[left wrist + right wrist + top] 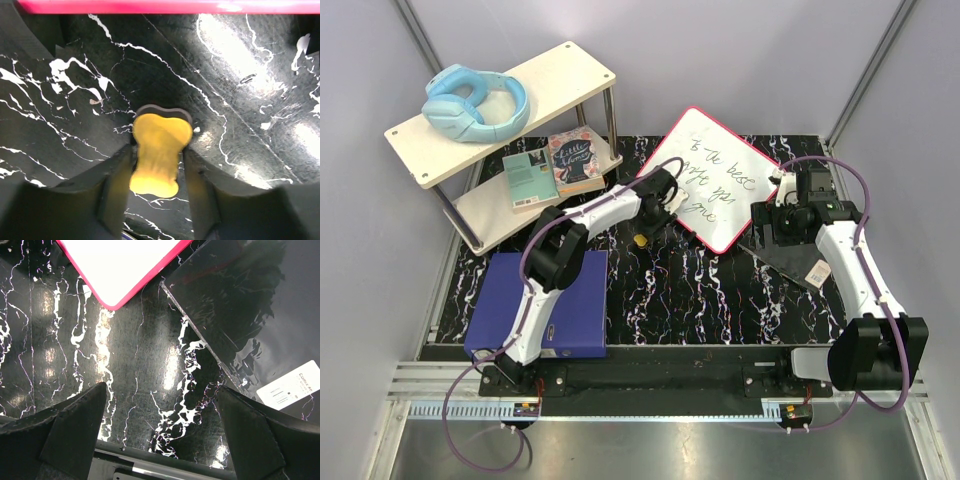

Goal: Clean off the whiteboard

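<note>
The whiteboard [715, 175] lies tilted at the back middle, white with a red-pink frame and dark handwriting on it. My left gripper [648, 218] is by its left edge, closing on a yellow bone-shaped eraser [640, 240] that rests on the table. In the left wrist view the gripper [157, 165] has a finger on each side of the eraser's [160, 150] waist, with the board's frame [160, 6] just beyond. My right gripper [785, 225] is open and empty by the board's right corner. In the right wrist view it [160, 405] hangs over bare table, below the board's corner [125, 265].
A dark grey cloth [795, 255] in clear wrapping with a white label lies under the right arm; it also shows in the right wrist view [240, 305]. A blue-purple binder [545, 305] lies front left. A two-tier shelf [570, 70] at back left holds blue headphones [475, 105] and two books [550, 168].
</note>
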Available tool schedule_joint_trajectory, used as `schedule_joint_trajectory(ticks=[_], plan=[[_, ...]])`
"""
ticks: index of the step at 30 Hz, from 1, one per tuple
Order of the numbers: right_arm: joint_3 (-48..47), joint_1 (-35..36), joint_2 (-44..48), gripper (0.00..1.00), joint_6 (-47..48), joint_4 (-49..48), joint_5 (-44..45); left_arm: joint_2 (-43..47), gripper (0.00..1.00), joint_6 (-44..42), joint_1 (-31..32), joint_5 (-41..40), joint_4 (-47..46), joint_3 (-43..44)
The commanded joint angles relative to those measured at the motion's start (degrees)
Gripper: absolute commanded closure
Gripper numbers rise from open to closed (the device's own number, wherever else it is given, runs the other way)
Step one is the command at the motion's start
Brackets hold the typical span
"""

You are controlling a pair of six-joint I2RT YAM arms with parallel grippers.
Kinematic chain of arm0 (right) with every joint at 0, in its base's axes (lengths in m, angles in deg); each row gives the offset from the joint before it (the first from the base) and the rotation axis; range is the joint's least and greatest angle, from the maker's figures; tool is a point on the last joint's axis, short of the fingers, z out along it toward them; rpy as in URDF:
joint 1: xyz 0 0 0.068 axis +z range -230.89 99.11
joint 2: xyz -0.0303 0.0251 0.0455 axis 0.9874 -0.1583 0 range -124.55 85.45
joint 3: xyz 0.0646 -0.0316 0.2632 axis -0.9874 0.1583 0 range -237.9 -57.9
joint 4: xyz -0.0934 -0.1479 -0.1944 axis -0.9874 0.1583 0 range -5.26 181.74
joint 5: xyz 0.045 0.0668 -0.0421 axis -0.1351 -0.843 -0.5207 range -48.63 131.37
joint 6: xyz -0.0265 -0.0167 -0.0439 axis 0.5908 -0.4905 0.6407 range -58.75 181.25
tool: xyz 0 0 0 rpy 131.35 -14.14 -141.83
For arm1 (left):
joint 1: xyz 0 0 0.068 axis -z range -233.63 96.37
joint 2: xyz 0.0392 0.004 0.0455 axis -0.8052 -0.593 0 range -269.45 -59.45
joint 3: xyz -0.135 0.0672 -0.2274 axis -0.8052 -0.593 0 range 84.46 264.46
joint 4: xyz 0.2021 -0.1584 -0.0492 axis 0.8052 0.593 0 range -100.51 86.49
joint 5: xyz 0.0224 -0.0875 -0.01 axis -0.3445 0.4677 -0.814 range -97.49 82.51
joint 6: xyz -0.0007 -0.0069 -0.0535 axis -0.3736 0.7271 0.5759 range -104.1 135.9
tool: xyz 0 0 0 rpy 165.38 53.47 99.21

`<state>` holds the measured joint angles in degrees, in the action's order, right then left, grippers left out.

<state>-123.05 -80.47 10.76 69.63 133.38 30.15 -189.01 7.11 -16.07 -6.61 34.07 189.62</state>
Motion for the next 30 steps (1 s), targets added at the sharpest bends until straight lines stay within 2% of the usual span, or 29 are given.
schedule_joint_trajectory(ticks=[1, 2, 5, 8, 10, 18, 21, 26, 28, 29, 30], plan=[[-0.8, -1.6, 0.9, 0.0, 1.6, -2.0, -0.2, 0.1, 0.63, 0.1, -0.6, 0.5, 0.7, 2.4], [-0.8, -1.7, 1.1, 0.0, 4.5, -2.0, -1.2, 0.3, 0.8, 0.3, -0.7, 0.5, 0.7, 2.2], [-0.6, -2.3, 3.1, 0.0, 6.6, -3.6, -1.9, 1.3, 1.0, 1.4, -0.9, 0.8, 0.7, 2.0], [-0.5, -2.4, 5.0, 0.0, 7.4, -5.6, -2.8, 3.0, 1.0, 2.9, -1.2, 2.4, 0.6, 2.0], [-4.2, -2.4, 2.8, 0.0, 6.5, -3.6, 0.6, 4.0, 1.0, 3.5, -1.3, 3.5, 0.6, 2.2], [-19.4, -2.8, -12.4, 0.0, 10.2, -2.5, -2.0, 9.9, 1.0, 8.2, -2.1, 3.7, -1.6, 7.0], [-25.5, -4.0, -17.9, 0.0, 11.4, -2.4, -3.2, 10.8, 1.0, 8.6, -2.8, 6.9, -2.4, 10.0], [-35.4, -9.5, -26.5, 0.01, 11.9, -1.0, -12.6, 11.6, 1.0, 13.0, -4.1, 10.8, -5.0, 13.0], [-43.6, -13.8, -32.2, 0.02, 11.3, 2.5, -17.5, 11.7, 1.0, 13.5, -4.3, 11.3, -6.0, 13.5], [-46.8, -15.3, -34.4, 0.03, 10.7, 3.8, -22.9, 11.8, 1.0, 14.0, -4.6, 11.4, -6.2, 13.5], [-53.2, -16.4, -38.9, 0.05, 9.6, 6.4, -25.3, 11.8, 1.0, 14.3, -4.6, 11.5, -6.4, 13.5]])
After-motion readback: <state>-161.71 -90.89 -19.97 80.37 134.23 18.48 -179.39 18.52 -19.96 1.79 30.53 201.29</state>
